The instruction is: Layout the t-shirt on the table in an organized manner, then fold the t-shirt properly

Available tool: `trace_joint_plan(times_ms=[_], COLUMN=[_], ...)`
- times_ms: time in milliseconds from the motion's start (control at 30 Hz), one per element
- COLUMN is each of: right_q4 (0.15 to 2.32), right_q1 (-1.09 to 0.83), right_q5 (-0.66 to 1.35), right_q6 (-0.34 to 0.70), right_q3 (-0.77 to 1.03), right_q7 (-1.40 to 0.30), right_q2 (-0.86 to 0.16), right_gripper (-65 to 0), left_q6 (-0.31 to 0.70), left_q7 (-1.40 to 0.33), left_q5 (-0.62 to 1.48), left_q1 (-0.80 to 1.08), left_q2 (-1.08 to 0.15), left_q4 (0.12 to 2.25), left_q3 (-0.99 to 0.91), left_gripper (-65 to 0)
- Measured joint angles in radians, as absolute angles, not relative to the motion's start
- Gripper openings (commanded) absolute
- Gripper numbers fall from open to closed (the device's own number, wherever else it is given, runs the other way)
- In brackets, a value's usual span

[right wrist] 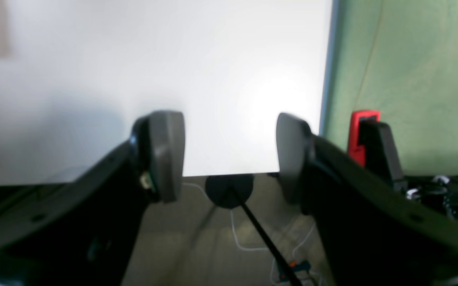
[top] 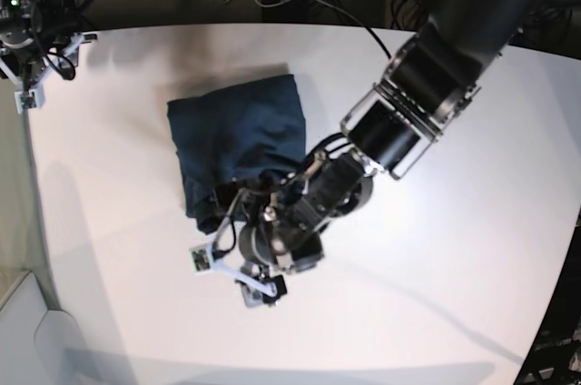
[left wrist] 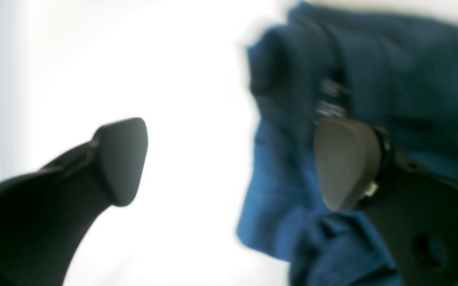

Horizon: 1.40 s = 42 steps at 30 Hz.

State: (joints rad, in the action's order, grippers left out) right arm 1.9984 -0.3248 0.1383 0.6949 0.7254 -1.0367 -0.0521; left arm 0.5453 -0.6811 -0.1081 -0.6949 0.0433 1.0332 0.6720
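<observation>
The t-shirt [top: 238, 147] lies as a compact folded bundle on the white worktop [top: 454, 249], left of centre in the base view, its long axis running from the far edge toward the near edge. The left claw [left wrist: 229, 163] hangs at the bundle's near end with its 2 fingers spread wide and nothing between them; in the left wrist view bare worktop and the shirt's blue edge show in the gap, and the blue cloth sits below 1 finger [left wrist: 346, 163], well clear of it. So the shirt lies beneath that finger, not inside the grip. The right claw [right wrist: 229, 157] is also spread and empty, parked over a corner of the worktop well away from the shirt. The left arm is plainly the nearer 1 for any further tidying of the fold.
</observation>
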Motion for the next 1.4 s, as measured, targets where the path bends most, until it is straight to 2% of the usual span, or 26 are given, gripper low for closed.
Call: trace_joint_plan(times_ms=[167,300,433,567,667,733,867,1067,1267,1400], right_q4=[1.999,2.000,2.000,2.001,2.001,2.000,1.997,1.966,1.695,1.555], right_q1=[-0.324,-0.319,-0.287,-0.214,-0.167,-0.133,-0.062,0.027,0.146,0.210], right_q5=[0.136,0.138,0.134,0.133,0.134,0.134,0.134,0.134,0.124,0.133], right_q6=[0.695,0.695,0.694,0.695,0.695,0.695,0.695,0.695,0.695,0.695], right_q3=[0.672,0.562,0.409,0.267,0.180,0.117,0.017,-0.106,-0.176,-0.186], right_q7=[-1.042,-1.036,-1.046,-1.046,-1.048,-1.051,-1.050,-1.047,-1.034,-0.940], right_q2=[-0.056,-0.054,-0.054,-0.055,-0.059,-0.060,-0.043,-0.022,-0.022,-0.022], right_gripper=[-28.5,-29.8,-40.6,-52.8,-56.6,-56.9,-56.9,-57.3,-57.3,-57.3], left_q6=[0.547,0.546,0.545,0.554,0.550,0.566,0.677,0.702,0.701,0.701], left_q7=[-0.818,-0.915,-0.944,-0.944,-0.935,-0.942,-0.948,-0.949,-0.948,-0.944], left_q5=[-0.103,-0.102,-0.115,-0.096,-0.102,-0.084,0.027,0.130,0.136,0.135], left_q1=[-0.656,-0.531,-0.284,-0.076,0.038,0.113,0.224,0.336,0.378,0.410], left_q2=[-0.052,-0.162,-0.236,-0.241,-0.246,-0.247,-0.235,-0.176,-0.147,-0.146], left_q4=[1.247,1.459,1.620,1.717,1.782,1.817,1.857,1.863,1.880,1.898], left_q3=[0.500,0.277,0.031,-0.160,-0.283,-0.347,-0.485,-0.655,-0.725,-0.736], left_gripper=[0.0,0.0,0.0,0.0,0.0,0.0,0.0,0.0,0.0,0.0])
